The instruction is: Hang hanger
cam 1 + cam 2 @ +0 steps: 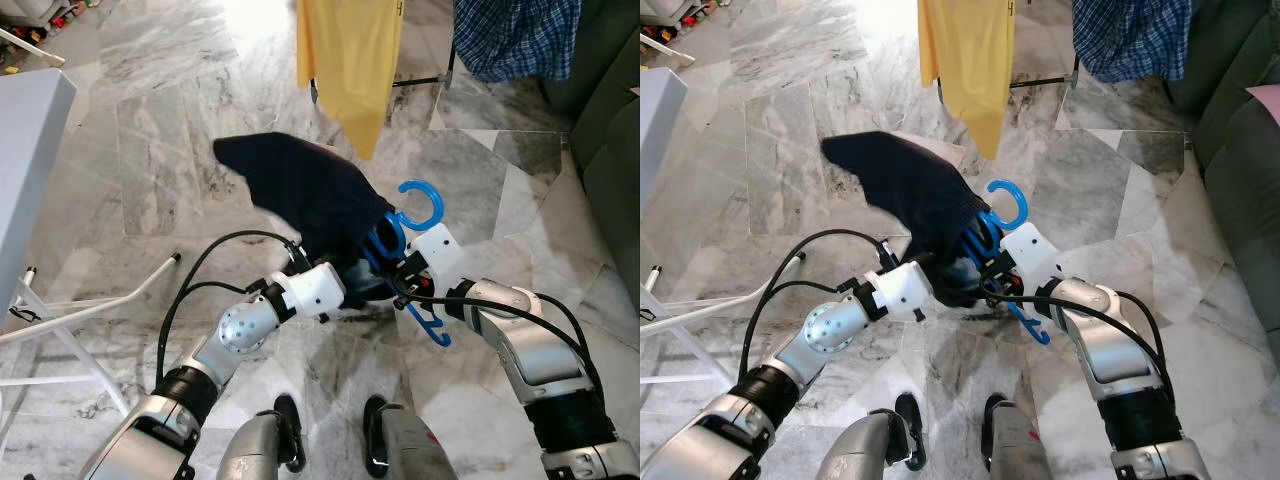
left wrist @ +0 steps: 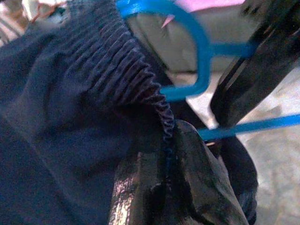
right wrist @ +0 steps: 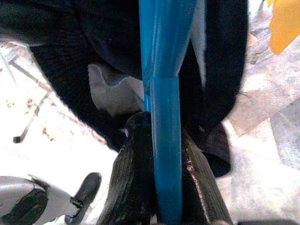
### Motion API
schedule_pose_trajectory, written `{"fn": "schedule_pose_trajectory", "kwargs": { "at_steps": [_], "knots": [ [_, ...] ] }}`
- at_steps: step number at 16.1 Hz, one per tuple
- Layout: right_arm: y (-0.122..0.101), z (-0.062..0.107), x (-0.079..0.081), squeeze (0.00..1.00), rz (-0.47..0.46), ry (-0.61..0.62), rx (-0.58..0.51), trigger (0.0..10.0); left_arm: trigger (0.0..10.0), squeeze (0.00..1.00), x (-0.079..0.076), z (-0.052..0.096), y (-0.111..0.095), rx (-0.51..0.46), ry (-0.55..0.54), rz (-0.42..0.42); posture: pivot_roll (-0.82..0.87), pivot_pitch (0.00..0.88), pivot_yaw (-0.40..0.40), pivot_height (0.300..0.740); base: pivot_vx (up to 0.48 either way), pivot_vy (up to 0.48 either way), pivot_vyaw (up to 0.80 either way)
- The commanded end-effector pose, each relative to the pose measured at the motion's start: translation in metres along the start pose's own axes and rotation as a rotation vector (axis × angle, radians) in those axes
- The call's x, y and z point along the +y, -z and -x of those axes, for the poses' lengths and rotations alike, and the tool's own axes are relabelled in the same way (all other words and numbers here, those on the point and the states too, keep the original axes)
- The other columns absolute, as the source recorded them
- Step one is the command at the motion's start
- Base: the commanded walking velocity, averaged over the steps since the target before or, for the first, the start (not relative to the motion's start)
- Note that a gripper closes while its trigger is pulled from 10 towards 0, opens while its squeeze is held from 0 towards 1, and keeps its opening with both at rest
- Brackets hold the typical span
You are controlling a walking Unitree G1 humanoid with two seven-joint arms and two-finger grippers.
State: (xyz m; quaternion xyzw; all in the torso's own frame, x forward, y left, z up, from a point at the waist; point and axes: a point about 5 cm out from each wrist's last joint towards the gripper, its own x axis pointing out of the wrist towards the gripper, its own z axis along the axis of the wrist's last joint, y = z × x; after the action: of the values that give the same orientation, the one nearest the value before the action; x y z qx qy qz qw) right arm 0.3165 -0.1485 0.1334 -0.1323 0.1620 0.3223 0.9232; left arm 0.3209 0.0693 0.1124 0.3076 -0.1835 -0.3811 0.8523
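Observation:
A blue plastic hanger (image 1: 415,215) is held up in front of me with a dark navy knitted garment (image 1: 300,185) draped over it. My right gripper (image 3: 161,187) is shut on the hanger's blue bar (image 3: 164,140), just below the hook. My left gripper (image 2: 173,187) is shut on the garment's ribbed hem (image 2: 140,84), beside the hanger's hook (image 2: 187,28). Both arms meet at mid-view above the marble floor (image 1: 160,150).
A yellow cloth (image 1: 350,55) and a blue checked cloth (image 1: 515,35) hang from a drying rack at the back. A green sofa (image 1: 610,120) lies to the right. A white rack frame (image 1: 60,320) and a grey table (image 1: 25,150) stand at the left.

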Motion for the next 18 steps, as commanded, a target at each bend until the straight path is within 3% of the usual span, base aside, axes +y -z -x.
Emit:
{"fn": "schedule_pose_trajectory", "kwargs": {
  "at_steps": [1, 2, 3, 4, 5, 6, 10, 11, 12, 18],
  "knots": [
    [-0.007, 0.002, 0.006, 0.00, 0.004, -0.015, -0.047, 0.0, 0.0, 0.00, -0.003, 0.005, 0.008, 0.045, -0.002, 0.005, -0.16, 0.282, 0.078, 0.740, 0.000, 0.000, 0.00],
    [-0.010, 0.003, 0.005, 0.00, 0.001, 0.004, -0.070, 0.0, 4.1, 0.00, -0.005, 0.004, 0.008, 0.046, 0.000, -0.008, -0.16, 0.281, 0.080, 0.740, 0.000, 0.000, 0.00],
    [-0.011, 0.002, 0.005, 0.00, 0.009, 0.016, -0.082, 0.0, 4.2, 0.00, -0.006, 0.002, 0.008, 0.043, -0.004, -0.001, -0.16, 0.281, 0.082, 0.740, 0.000, 0.000, 0.00],
    [-0.012, 0.001, 0.004, 0.00, -0.003, 0.028, -0.100, 0.0, 5.7, 0.00, -0.007, 0.001, 0.006, 0.034, -0.009, 0.003, -0.16, 0.280, 0.083, 0.740, 0.000, 0.000, 0.00],
    [-0.013, 0.000, 0.004, 0.00, -0.005, 0.033, -0.109, 0.0, 9.1, 0.00, -0.008, -0.001, 0.005, 0.032, -0.009, -0.003, -0.16, 0.280, 0.084, 0.740, 0.000, 0.000, 0.00],
    [-0.013, -0.001, 0.005, 0.00, -0.003, 0.034, -0.109, 0.0, 10.0, 0.00, -0.007, -0.002, 0.004, 0.029, -0.016, -0.004, -0.16, 0.278, 0.085, 0.740, 0.000, 0.000, 0.00],
    [-0.010, -0.001, 0.005, 0.00, 0.003, 0.042, -0.108, 0.0, 10.0, 0.00, 0.003, -0.002, 0.008, 0.054, -0.063, -0.021, -0.15, 0.278, 0.085, 0.740, 0.000, 0.000, 0.00],
    [-0.009, -0.001, 0.005, 0.00, 0.005, 0.043, -0.107, 0.0, 8.1, 0.00, 0.004, -0.002, 0.008, 0.052, -0.072, -0.012, -0.15, 0.278, 0.086, 0.740, 0.000, 0.000, 0.00],
    [-0.009, -0.001, 0.005, 0.00, 0.009, 0.044, -0.108, 0.0, 0.0, 0.00, 0.005, -0.002, 0.007, 0.047, -0.078, -0.004, -0.16, 0.278, 0.088, 0.740, 0.000, 0.000, 0.00],
    [-0.004, -0.003, 0.005, 0.00, 0.033, 0.055, -0.107, 0.0, 0.0, 0.00, 0.003, -0.001, 0.006, 0.028, -0.061, 0.010, -0.15, 0.277, 0.091, 0.740, 0.000, 0.000, 0.00]
  ]
}}
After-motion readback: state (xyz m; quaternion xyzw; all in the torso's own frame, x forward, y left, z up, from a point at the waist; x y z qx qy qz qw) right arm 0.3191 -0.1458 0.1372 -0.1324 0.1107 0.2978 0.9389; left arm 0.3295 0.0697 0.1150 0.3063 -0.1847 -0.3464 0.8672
